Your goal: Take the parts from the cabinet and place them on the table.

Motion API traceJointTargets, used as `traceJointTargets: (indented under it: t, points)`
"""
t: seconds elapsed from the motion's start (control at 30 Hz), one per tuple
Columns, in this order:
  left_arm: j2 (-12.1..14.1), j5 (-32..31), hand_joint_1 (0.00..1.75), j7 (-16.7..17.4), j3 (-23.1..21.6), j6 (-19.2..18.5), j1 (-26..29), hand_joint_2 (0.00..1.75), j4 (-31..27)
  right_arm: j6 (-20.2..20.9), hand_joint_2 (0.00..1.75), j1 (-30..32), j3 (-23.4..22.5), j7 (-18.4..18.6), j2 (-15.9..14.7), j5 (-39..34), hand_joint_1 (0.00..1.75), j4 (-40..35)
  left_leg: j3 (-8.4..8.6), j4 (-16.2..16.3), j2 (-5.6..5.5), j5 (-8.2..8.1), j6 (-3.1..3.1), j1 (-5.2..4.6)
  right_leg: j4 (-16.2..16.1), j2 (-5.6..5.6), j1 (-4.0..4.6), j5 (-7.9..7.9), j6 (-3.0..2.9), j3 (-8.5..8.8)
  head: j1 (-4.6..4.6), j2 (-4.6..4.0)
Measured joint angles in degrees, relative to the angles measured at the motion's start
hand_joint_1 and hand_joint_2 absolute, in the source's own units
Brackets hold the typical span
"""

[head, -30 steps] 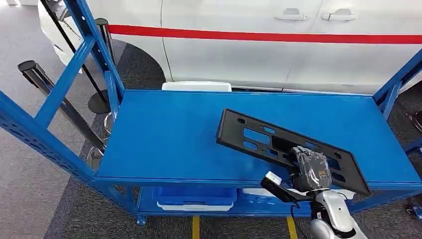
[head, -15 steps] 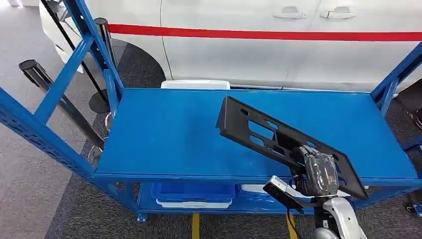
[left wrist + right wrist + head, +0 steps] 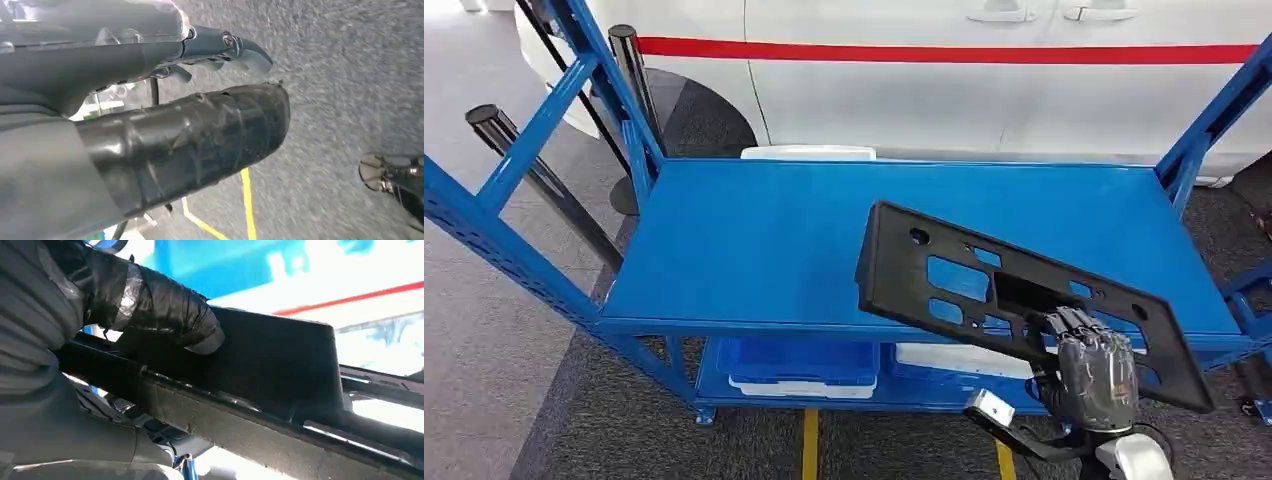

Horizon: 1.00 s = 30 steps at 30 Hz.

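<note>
A long black plastic part [image 3: 944,275] with several cut-outs hangs tilted over the front right of the blue rack's top shelf [image 3: 754,240]. My right hand [image 3: 1092,365] grips its near long edge from below, just past the shelf's front edge. The right wrist view shows that hand [image 3: 100,315] with its taped thumb [image 3: 170,315] pressed on the black part [image 3: 280,355]. My left hand [image 3: 150,130] hangs over grey carpet and holds nothing; its fingers [image 3: 230,47] stand apart from the taped thumb.
A white car [image 3: 924,100] with a red stripe stands right behind the rack. Blue uprights [image 3: 574,90] and black posts [image 3: 539,170] rise at the left. A blue bin [image 3: 799,362] sits on the lower shelf. Yellow lines [image 3: 809,455] mark the floor.
My right hand has raised the black part off the shelf and drawn it back toward me, past the front edge. The view has shifted slightly.
</note>
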Motion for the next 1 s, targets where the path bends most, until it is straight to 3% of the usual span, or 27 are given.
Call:
traceJointTargets:
  t: [0.03,0.07,0.17,0.2,0.23,0.27,0.3,0.33,0.37,0.4,0.43,0.47,0.5,0.53,0.57,0.67,0.7,0.73,0.77,0.8,0.83,0.87,0.9,0.93,1.0]
  points:
    - [0.85,0.0,0.0,0.31,-0.02,0.41,-0.29,0.0,0.65,0.92,1.75,-1.05,0.64,-0.09,0.15,1.47,1.75,-0.15,2.05,-4.25,0.36,-1.56,0.5,-0.26,0.01,0.05,0.38,0.47,0.17,-0.25,0.0,0.0]
    - [1.04,-0.02,0.0,0.66,-0.05,0.76,-0.35,0.0,1.22,3.38,1.75,-3.88,2.19,0.24,1.23,3.96,1.75,0.11,2.15,-4.75,0.74,-0.69,-0.31,-0.26,-0.32,0.41,0.19,1.21,0.39,-0.23,0.11,0.0]
    - [1.13,-0.02,0.0,2.18,-0.62,-1.2,-0.32,0.0,0.47,8.65,1.75,-14.97,10.86,6.69,6.4,9.3,1.75,5.06,1.6,-5.94,1.01,1.05,0.27,-0.46,-1.67,1.49,-0.12,3.43,1.57,-0.44,0.0,0.0]
    - [0.54,0.0,0.0,2.54,-1.45,-2.07,-0.04,0.0,-0.47,8.7,1.75,-17.34,13.9,9.17,7.22,9.54,1.75,6.42,1.51,-7.04,1.41,2.38,0.55,0.11,-1.2,1.07,-0.25,2.57,1.69,-0.63,0.02,0.0]
    - [0.34,-0.02,0.0,2.69,-2.21,-2.39,0.45,0.0,-1.37,8.7,1.75,-18.98,15.83,10.15,7.54,9.61,1.75,7.0,0.92,-7.41,1.27,3.12,0.97,-0.06,0.03,0.66,-0.28,-0.16,1.79,-1.23,0.04,0.0]
    - [-0.14,0.02,0.0,2.93,-3.51,-2.55,1.26,0.0,-2.32,9.02,1.75,-20.52,18.02,10.71,7.71,9.63,1.75,7.3,-0.08,-7.39,1.17,3.95,1.33,-0.12,3.74,0.61,-0.4,-4.57,1.86,-2.17,0.02,0.0]
    - [-0.27,0.0,0.0,3.15,-4.25,-2.55,1.96,0.0,-2.65,9.42,1.75,-21.41,19.17,11.02,7.78,9.68,1.75,7.32,-0.75,-7.22,1.11,4.46,1.3,-0.12,7.42,0.62,-0.42,-7.56,2.04,-2.96,0.04,0.0]
    - [-0.29,0.0,0.0,3.69,-5.11,-2.52,2.66,0.0,-2.89,10.24,1.75,-22.03,20.7,11.71,7.78,9.68,1.75,7.3,-1.63,-6.99,1.12,5.04,1.28,-0.18,11.56,0.6,-0.43,-9.75,2.26,-3.65,0.02,0.0]
    - [-0.31,0.04,0.0,4.04,-5.36,-2.87,2.89,0.0,-2.96,10.62,1.75,-22.14,21.79,12.21,7.67,9.68,1.75,7.19,-2.71,-6.64,1.09,5.61,1.2,-0.18,14.52,0.6,-0.43,-9.96,2.44,-3.84,0.04,0.0]
    - [-0.38,0.11,0.0,4.04,-5.12,-3.58,2.92,0.0,-3.0,10.73,1.75,-22.02,22.56,12.72,7.56,9.7,1.75,6.93,-3.82,-6.15,0.95,6.06,1.09,-0.17,15.04,0.6,-0.45,-8.44,2.55,-2.98,0.04,0.0]
    - [-0.66,0.11,0.0,4.06,-4.66,-4.18,2.98,0.0,-3.13,10.73,1.75,-22.06,23.16,13.2,7.39,9.7,1.75,6.71,-4.89,-5.56,0.87,6.38,0.95,-0.13,13.32,0.59,-0.48,-6.34,2.59,-1.13,0.02,0.0]
    - [-0.93,0.11,0.0,4.55,-4.57,-4.34,3.11,0.0,-3.44,10.82,1.75,-22.16,23.54,13.6,7.28,9.7,1.75,6.45,-5.94,-4.84,0.78,6.65,0.75,-0.1,9.06,0.56,-0.53,-4.22,2.54,2.13,0.02,0.0]
    - [-1.25,0.07,0.0,5.26,-4.7,-4.32,3.32,0.0,-3.74,10.97,1.75,-22.33,23.82,13.97,7.1,9.7,1.75,6.25,-6.7,-4.08,0.75,6.79,0.53,-0.08,4.08,0.55,-0.56,-3.52,2.47,5.72,0.04,0.0]
    - [-1.36,0.02,0.0,5.83,-5.03,-4.14,3.61,0.0,-4.11,11.14,1.75,-22.63,24.22,14.25,7.04,9.7,1.75,6.08,-7.51,-3.36,0.73,6.96,0.22,-0.29,-0.86,0.6,-0.31,-6.03,2.21,8.68,0.04,0.0]
    - [-1.54,0.02,0.0,6.08,-5.14,-4.1,3.72,0.0,-4.25,11.19,1.75,-22.65,24.37,14.36,6.93,9.7,1.75,5.92,-7.78,-2.86,0.72,7.13,-0.02,-0.31,-2.28,0.77,0.01,-6.38,1.69,9.25,-0.02,0.0]
    - [-1.65,-0.02,0.0,6.62,-5.47,-3.94,4.08,0.0,-4.84,11.39,1.75,-22.95,25.03,14.8,6.78,9.72,1.75,5.9,-8.05,-3.16,0.66,8.61,-1.07,-0.42,-1.76,0.72,0.14,-5.41,0.53,8.1,0.11,0.0]
    - [-1.49,-0.07,0.0,6.8,-5.53,-3.9,4.21,0.0,-4.97,11.5,1.75,-23.11,25.33,14.91,6.78,9.74,1.75,5.95,-8.49,-2.88,0.53,8.59,-1.31,-0.4,-2.18,0.47,-0.53,-4.6,-0.03,7.26,0.07,0.0]
    - [-1.41,-0.04,0.0,6.82,-5.6,-3.79,4.3,0.0,-5.03,11.49,1.75,-23.32,25.81,15.15,6.69,9.76,1.75,5.95,-9.2,-1.81,0.46,6.27,-1.72,-0.19,-2.2,0.34,-0.49,-3.94,-0.49,6.53,0.02,0.0]
    - [-1.41,-0.04,0.0,6.78,-5.68,-3.73,4.35,0.0,-5.06,11.45,1.75,-23.33,26.07,15.41,6.71,9.76,1.75,5.93,-10.1,0.84,0.46,2.49,-2.04,-0.06,-2.22,0.24,-0.53,-3.28,-1.03,5.74,0.02,0.0]
    - [-1.41,-0.04,0.0,6.64,-5.82,-3.7,4.41,0.0,-5.06,11.43,1.75,-23.29,26.2,15.71,6.71,9.76,1.75,5.93,-11.06,5.04,0.47,-1.37,-2.39,0.16,-2.19,0.18,-0.51,-2.56,-1.02,4.9,0.02,0.0]
    - [-1.34,-0.04,0.0,6.51,-5.95,-3.64,4.41,0.0,-5.1,11.41,1.75,-23.21,26.34,16.0,6.69,9.76,1.75,5.93,-11.87,8.91,0.47,-3.72,-2.63,0.28,-2.15,0.09,-0.47,-1.94,-0.97,4.12,0.04,0.0]
    - [-1.25,-0.04,0.0,6.38,-6.06,-3.62,4.41,0.0,-5.1,11.39,1.75,-23.08,26.4,16.39,6.51,9.76,1.75,5.93,-12.33,12.69,0.48,-4.78,-2.87,0.4,-2.04,-0.02,-0.45,-1.25,-0.87,3.17,0.02,0.0]
    - [-1.21,-0.04,0.0,6.29,-6.1,-3.55,4.42,0.0,-5.12,11.36,1.75,-22.98,26.51,16.46,6.36,9.76,1.75,5.9,-11.85,14.15,0.48,-3.91,-3.01,0.49,-1.85,-0.2,-0.46,-0.69,-0.79,2.29,0.02,0.0]
    - [-1.17,-0.04,0.0,6.18,-6.17,-3.49,4.41,0.0,-5.12,11.34,1.75,-22.88,26.71,16.61,6.23,9.76,1.75,5.88,-10.28,13.38,0.49,-1.8,-3.05,0.6,-1.6,-0.25,-0.51,-0.14,-0.61,1.33,0.02,0.0]
    - [-1.17,-0.04,0.0,5.88,-6.14,-3.2,4.3,0.0,-5.19,11.36,1.75,-22.41,27.01,17.0,5.84,9.76,1.75,5.06,-4.04,5.81,0.49,1.86,-2.87,0.75,-0.88,-0.27,-0.66,0.84,-0.16,-0.32,0.02,0.0]
